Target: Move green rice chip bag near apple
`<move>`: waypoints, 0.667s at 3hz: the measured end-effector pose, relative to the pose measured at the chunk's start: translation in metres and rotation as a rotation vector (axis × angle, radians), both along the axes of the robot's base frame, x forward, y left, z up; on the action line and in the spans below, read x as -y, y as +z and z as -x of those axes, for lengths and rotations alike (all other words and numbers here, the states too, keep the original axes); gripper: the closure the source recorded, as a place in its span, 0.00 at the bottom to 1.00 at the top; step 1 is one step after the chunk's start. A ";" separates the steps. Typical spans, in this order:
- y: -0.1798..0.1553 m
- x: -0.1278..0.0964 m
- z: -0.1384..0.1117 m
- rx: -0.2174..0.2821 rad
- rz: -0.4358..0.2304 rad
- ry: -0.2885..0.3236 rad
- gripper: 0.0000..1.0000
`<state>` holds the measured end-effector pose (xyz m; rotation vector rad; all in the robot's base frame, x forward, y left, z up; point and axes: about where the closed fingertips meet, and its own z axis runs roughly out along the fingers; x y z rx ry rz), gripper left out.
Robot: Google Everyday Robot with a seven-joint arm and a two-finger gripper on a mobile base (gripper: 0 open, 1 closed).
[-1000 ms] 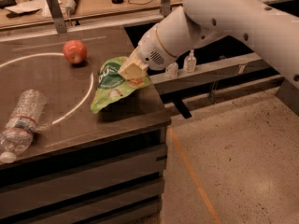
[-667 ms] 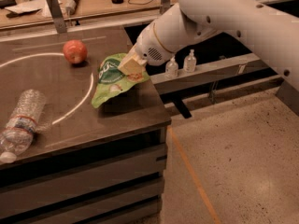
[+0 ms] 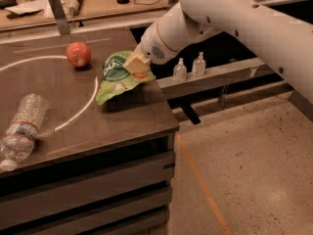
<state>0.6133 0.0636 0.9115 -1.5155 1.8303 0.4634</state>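
1. The table (image 3: 122, 121) takes up the left half of the view: a dark brown top over dark drawer fronts, with a white line (image 3: 83, 109) curving across its surface.
2. The white arm (image 3: 234, 13) comes in from the upper right and slopes down toward the table's right edge.
3. The speckled floor (image 3: 259, 170) fills the lower right, with an orange line (image 3: 200, 185) running across it beside the table.
4. A lighter workbench (image 3: 98, 6) stands behind the table, cluttered with small items too indistinct to name.
5. The green rice chip bag (image 3: 116, 77) is near the table's right edge. Its lower left end rests on the tabletop, and its upper right end is tilted upward. It is just right of the apple, near it but not touching.
6. A clear water bottle (image 3: 22, 129) lies on its side at the table's left front, well apart from the bag.
7. The apple (image 3: 78, 54) sits on the tabletop toward the back, just left of the bag's top.
8. The gripper (image 3: 134, 64) is at the bag's upper right edge, its tan fingers pinched together on the foil.
9. Two small bottles (image 3: 180, 70) stand upright side by side on a ledge (image 3: 230, 72) just right of the table, below the arm.
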 end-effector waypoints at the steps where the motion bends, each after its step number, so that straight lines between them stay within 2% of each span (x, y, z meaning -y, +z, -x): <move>1: -0.001 0.000 -0.016 0.011 0.002 -0.007 1.00; 2: -0.002 0.001 -0.035 0.012 -0.004 -0.024 1.00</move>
